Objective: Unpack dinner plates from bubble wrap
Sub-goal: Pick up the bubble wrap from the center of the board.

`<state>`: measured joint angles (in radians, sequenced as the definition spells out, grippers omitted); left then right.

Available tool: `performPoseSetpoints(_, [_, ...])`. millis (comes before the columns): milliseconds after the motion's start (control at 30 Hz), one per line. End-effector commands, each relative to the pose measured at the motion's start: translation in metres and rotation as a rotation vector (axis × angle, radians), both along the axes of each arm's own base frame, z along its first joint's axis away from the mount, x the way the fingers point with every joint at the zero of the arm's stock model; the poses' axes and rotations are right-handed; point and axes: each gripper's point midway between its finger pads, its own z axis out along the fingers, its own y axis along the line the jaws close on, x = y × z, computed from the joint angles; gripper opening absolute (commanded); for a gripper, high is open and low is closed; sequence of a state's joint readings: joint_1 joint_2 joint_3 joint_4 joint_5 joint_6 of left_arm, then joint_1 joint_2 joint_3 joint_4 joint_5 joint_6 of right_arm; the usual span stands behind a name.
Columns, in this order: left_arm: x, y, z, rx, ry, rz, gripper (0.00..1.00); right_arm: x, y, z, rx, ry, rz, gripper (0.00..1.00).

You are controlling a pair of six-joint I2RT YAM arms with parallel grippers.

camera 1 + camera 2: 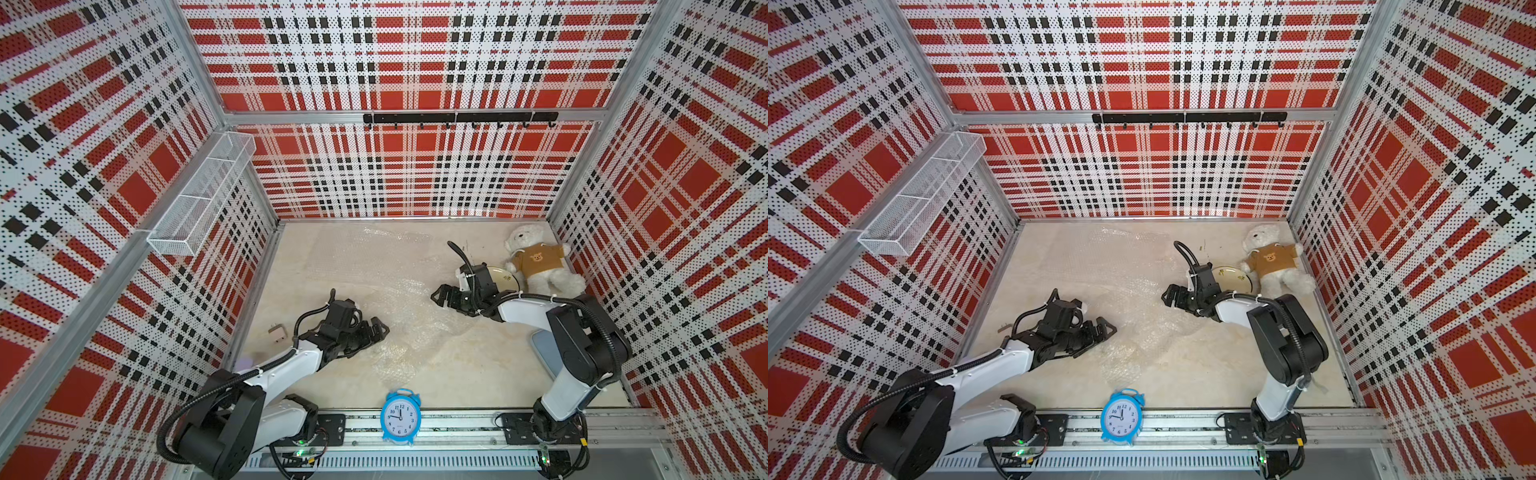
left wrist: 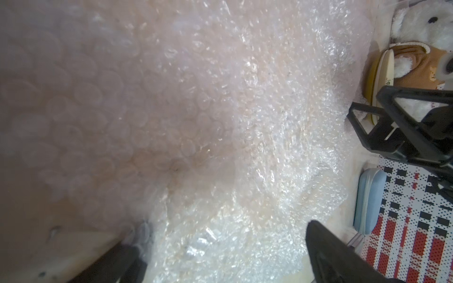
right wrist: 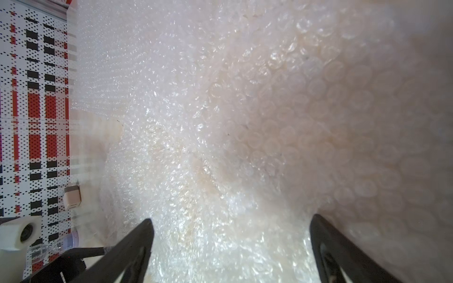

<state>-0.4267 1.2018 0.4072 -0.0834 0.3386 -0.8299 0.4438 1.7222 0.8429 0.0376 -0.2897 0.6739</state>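
Note:
A crumpled heap of clear bubble wrap lies mid-table, and a flatter sheet is spread behind it. What the heap covers does not show. My left gripper is open at the heap's left edge; the left wrist view has wrap between its jaws. My right gripper is open at the heap's right edge, jaws wide over wrap. A cream dinner plate lies beside the bear, half hidden by my right wrist. Edge-on, it rests over a yellow plate.
A white teddy bear in a brown jumper lies at the back right. A blue alarm clock stands on the front rail. A pale blue flat thing lies under my right arm. A small beige block sits near the left wall.

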Motion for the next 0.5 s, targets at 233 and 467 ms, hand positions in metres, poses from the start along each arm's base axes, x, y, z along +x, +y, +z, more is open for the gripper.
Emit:
performPoseSetpoints(233, [0.014, 0.002, 0.023, -0.021, -0.080, 0.049, 0.14, -0.004, -0.003, -0.009, -0.005, 0.009, -0.018, 1.00])
performPoseSetpoints(467, [0.021, 0.003, 0.064, -0.012, -0.131, 0.003, 0.00, -0.009, -0.006, -0.007, 0.001, 0.010, -0.032, 1.00])
